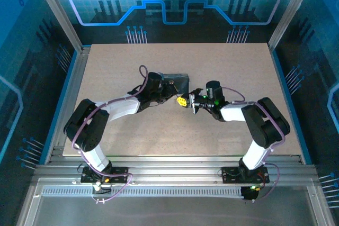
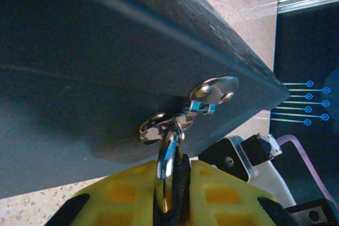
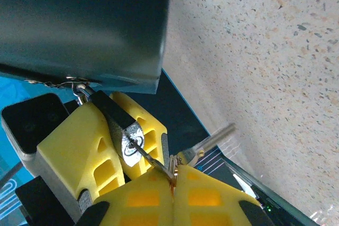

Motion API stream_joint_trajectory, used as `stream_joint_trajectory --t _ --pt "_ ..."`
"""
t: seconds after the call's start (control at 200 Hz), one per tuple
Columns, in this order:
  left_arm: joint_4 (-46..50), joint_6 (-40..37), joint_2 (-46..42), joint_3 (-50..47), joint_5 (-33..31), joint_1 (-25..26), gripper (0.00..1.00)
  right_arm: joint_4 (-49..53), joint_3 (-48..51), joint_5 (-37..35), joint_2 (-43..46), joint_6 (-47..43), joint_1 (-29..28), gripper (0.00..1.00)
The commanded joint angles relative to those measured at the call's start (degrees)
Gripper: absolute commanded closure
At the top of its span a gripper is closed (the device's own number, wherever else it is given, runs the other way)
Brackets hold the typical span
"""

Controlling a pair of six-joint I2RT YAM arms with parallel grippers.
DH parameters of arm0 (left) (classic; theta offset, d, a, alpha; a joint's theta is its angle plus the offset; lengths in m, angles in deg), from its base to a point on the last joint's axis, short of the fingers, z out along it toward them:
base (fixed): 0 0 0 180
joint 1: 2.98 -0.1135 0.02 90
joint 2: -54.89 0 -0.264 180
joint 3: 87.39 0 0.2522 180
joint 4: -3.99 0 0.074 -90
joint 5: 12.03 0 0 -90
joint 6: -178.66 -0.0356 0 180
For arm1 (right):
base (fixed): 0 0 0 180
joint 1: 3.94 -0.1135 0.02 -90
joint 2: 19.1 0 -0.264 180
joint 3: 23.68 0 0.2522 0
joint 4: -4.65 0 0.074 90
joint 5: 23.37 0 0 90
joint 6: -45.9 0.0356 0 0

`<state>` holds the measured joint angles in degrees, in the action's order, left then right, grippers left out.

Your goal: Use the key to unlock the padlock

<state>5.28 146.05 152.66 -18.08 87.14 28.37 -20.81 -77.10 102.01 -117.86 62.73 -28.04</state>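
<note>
My left end effector [image 2: 172,200] has its yellow fingers nearly closed, clamped on the small black padlock [image 2: 177,181]. The padlock's thin silvery shackle hangs through the silvery hasp [image 2: 212,92] of the dark blue rectangular tin [image 2: 106,51], which sits on the speckled beige surface [image 3: 265,51]. My right end effector [image 3: 174,184] is fully closed, pinching the thin pinkish-tan metal key [image 3: 152,160]. The key's tip meets the padlock's silvery keyway face; can't tell if it's fully seated. Step in hand: turn the key. Push along the key's axis first, then roll my right wrist about that axis. No sideways load, since the thin blade could flex or slip. Left grip firm so the padlock body doesn't twist along.
</note>
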Motion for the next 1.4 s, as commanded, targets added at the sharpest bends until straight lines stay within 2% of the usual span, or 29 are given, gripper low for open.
stream_joint_trajectory --t 0.0,0.315,0.48,0.76,0.825,0.905,0.995,1.035,1.171,1.266,1.396 --pt "-3.6 -3.3 -1.4 -1.6 15.2 4.9 1.0 -7.6 -3.8 -9.5 -1.9 2.6 0.4 1.0" --pt "-4.0 -11.0 -3.7 -1.4 24.5 4.1 1.0 -12.9 -4.3 -1.9 -0.4 -4.1 4.5 1.0" --pt "-7.5 -12.6 -3.5 -1.6 30.6 2.5 1.0 -20.4 -4.1 3.6 -0.5 -3.7 4.8 1.0" --pt "-11.4 -12.3 -2.6 -3.4 35.9 -0.2 1.0 -22.0 2.6 3.2 5.0 -4.3 6.6 1.0" --pt "-11.8 -11.5 -2.2 -3.4 36.2 -0.3 1.0 -15.4 2.9 2.9 7.8 -9.0 7.2 1.0" --pt "-12.8 -9.8 -2.0 -3.8 35.5 -0.4 1.0 3.1 1.9 -0.6 14.3 -20.3 7.3 1.0" --pt "-13.9 -7.5 -2.1 -4.5 34.2 -0.3 1.0 25.0 -2.1 -9.1 21.6 -33.9 6.1 1.0" --pt "-14.7 -6.3 -2.1 -4.8 34.0 -0.3 1.0 30.6 -3.5 -12.3 23.9 -37.3 5.7 1.0" --pt "-20.0 -1.0 -1.8 -6.3 32.9 0.0 1.0 34.9 -4.2 -15.8 27.6 -39.6 6.5 1.0" --pt "-23.5 1.6 -1.4 -6.8 32.4 0.4 1.0 30.6 -4.3 -11.8 25.5 -38.0 7.2 1.0" --pt "-23.6 2.1 -1.3 -6.6 31.3 0.9 1.0 24.9 -5.9 -6.3 20.7 -35.8 7.1 1.0"
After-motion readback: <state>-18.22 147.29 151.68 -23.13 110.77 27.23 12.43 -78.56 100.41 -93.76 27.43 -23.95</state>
